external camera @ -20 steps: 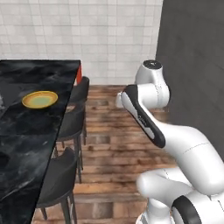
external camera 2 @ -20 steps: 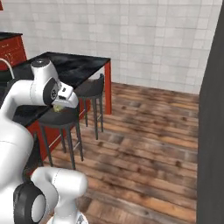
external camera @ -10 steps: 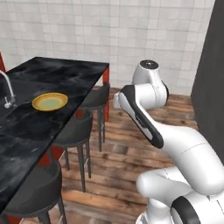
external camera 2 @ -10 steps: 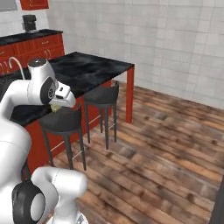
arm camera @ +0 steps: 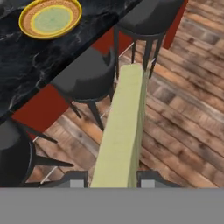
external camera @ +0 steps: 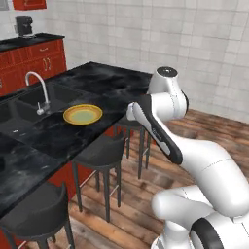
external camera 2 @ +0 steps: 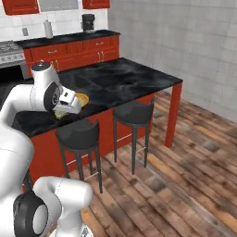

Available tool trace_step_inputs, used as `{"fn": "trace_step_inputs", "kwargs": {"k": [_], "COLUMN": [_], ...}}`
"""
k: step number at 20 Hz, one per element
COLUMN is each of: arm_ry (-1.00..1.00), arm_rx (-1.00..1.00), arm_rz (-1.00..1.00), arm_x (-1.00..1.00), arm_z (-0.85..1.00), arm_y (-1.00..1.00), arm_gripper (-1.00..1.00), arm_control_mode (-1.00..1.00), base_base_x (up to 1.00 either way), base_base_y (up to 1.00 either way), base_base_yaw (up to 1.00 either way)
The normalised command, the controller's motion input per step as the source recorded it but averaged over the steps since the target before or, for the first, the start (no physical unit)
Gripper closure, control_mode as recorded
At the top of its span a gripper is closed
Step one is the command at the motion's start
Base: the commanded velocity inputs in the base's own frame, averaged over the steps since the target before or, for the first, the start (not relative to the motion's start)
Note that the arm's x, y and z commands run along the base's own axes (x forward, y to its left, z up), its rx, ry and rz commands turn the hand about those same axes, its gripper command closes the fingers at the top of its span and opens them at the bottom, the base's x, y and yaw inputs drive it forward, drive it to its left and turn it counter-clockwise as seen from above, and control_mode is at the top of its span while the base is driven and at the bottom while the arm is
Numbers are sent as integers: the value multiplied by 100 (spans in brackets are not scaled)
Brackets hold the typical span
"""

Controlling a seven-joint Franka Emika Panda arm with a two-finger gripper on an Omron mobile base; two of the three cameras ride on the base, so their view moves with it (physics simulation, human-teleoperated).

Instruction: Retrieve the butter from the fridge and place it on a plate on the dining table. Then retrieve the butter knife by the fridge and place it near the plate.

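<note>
Black round-seated bar stools [external camera: 103,151] line the island's edge on wood-plank floor [external camera 2: 185,176]. A dark coffee machine [external camera: 24,26] stands on the red wall cabinets' [external camera: 34,61] counter.

Both base views look forward and down from behind the arm, sharing the bench [external camera: 73,131] and plate [external camera: 82,115]. The hand view looks down close along the fingers [arm camera: 74,180].

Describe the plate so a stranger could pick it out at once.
Find the long black marble dining table with the sunken sink. Right beside the curved steel tap lies the plate: round, shallow, yellow-orange rim, pale green centre, the one bright thing on the dark top.
</note>
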Motion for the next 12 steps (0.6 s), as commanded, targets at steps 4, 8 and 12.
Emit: {"fn": "trace_step_inputs", "kwargs": {"k": [4, 8, 12], "arm_ry": [0, 0, 0], "arm_rx": [0, 0, 0], "arm_rz": [0, 0, 0], "arm_x": [0, 0, 0], "arm_z": [0, 0, 0], "arm_y": [0, 0, 0], "arm_gripper": [100, 100, 100], "arm_control_mode": [100, 100, 100], "base_base_x": [54, 55, 56], "base_base_y": [-61, -61, -63], "base_base_yaw": [52, 51, 48]}}
